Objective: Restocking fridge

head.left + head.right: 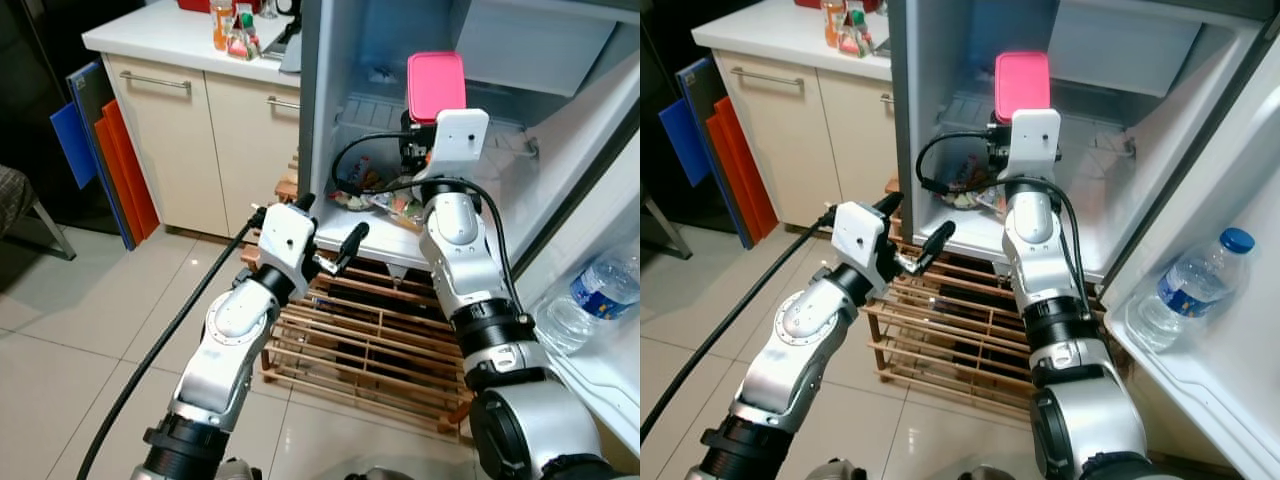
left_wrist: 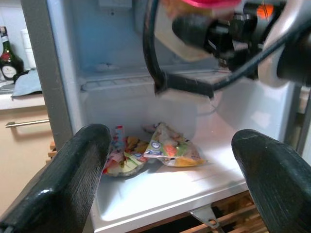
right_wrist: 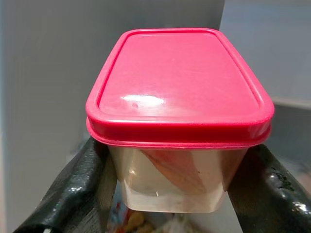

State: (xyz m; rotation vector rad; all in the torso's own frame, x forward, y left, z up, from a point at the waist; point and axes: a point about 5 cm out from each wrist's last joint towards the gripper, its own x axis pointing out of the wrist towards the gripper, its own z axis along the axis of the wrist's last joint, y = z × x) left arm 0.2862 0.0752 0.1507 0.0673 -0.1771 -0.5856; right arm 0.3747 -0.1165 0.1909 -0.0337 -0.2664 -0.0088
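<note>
A clear tub with a pink lid (image 1: 436, 87) hangs inside the open fridge, above the white lower shelf (image 1: 372, 237). My right gripper (image 3: 172, 187) is shut on it, one black finger (image 3: 77, 187) against each side of the tub (image 3: 180, 87). Two colourful snack packets (image 2: 167, 148) lie on that shelf, below the tub and a little to its left. My left gripper (image 1: 330, 225) stands open in front of the shelf's left front corner, holding nothing.
A water bottle (image 1: 592, 293) stands in the open door's shelf (image 1: 600, 375) on the right. A wooden slatted rack (image 1: 370, 340) sits on the floor under the fridge. Left are a beige cabinet (image 1: 170, 140) with bottles (image 1: 235, 30) on top, and blue and orange boards (image 1: 100, 160).
</note>
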